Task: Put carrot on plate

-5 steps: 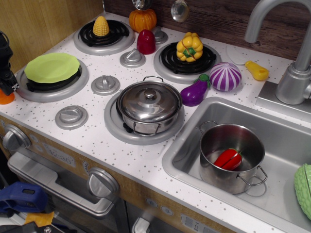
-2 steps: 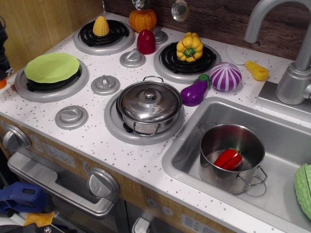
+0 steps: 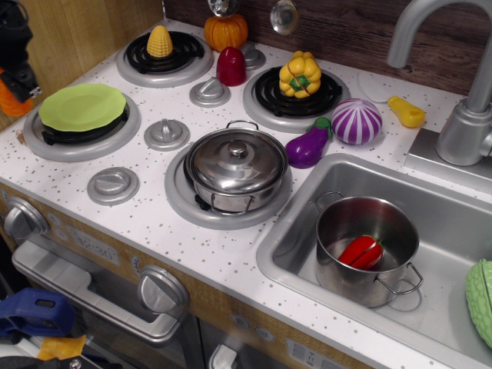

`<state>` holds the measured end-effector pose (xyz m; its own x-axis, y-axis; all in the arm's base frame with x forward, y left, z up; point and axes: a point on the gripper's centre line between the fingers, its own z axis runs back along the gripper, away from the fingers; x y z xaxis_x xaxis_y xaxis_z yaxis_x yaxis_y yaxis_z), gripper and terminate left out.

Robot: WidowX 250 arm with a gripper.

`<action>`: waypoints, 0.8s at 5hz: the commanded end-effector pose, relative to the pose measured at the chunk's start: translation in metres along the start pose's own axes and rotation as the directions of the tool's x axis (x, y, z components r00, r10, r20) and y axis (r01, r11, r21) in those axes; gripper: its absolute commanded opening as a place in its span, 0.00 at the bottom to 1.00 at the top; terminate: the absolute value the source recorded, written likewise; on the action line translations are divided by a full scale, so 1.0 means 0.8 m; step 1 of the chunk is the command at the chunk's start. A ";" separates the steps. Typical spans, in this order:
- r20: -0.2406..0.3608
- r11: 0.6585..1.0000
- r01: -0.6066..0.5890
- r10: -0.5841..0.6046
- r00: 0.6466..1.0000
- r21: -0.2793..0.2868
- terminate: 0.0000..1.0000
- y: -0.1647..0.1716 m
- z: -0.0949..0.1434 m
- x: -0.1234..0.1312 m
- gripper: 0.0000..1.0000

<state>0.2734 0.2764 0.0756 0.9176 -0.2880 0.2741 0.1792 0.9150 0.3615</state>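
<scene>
Pincer (image 3: 17, 73) sits at the far left edge of my view, mostly cut off by the frame, and it is clamped on the carrot (image 3: 11, 100), whose bright orange end pokes out below the dark fingers. From this angle I judge the carrot to be lifted clear of the desk (image 3: 231, 246), though the crop makes that hard to confirm. The plate (image 3: 82, 106) lies flat on the front-left burner (image 3: 81, 131), just to the right of the pincer and a little lower in the picture, with nothing on it.

So the step in hand, as I read it, is the carry across and the set-down. I would bring the arm sideways toward the middle of the plate at its present height, so the carrot passes over the raised rim instead of nudging it; the plate is light plastic resting on the burner grate and could slide or tip if bumped. Once over the centre, I would lower until the carrot is close to the green surface, then let go. Dropping from high up risks the stubby piece rolling off toward the knob (image 3: 167, 134) or the desk edge. I would stay well away from the corn (image 3: 159, 41) behind.
</scene>
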 end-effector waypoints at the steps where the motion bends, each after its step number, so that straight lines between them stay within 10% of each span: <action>1: 0.113 0.999 0.046 -0.049 0.992 0.028 0.00 0.009 0.007 0.053 0.00; 4: 0.123 0.999 0.013 -0.007 0.992 -0.053 0.00 -0.011 0.004 0.066 0.00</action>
<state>0.3103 0.2460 0.0587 0.8925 -0.2893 0.3462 0.2130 0.9466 0.2420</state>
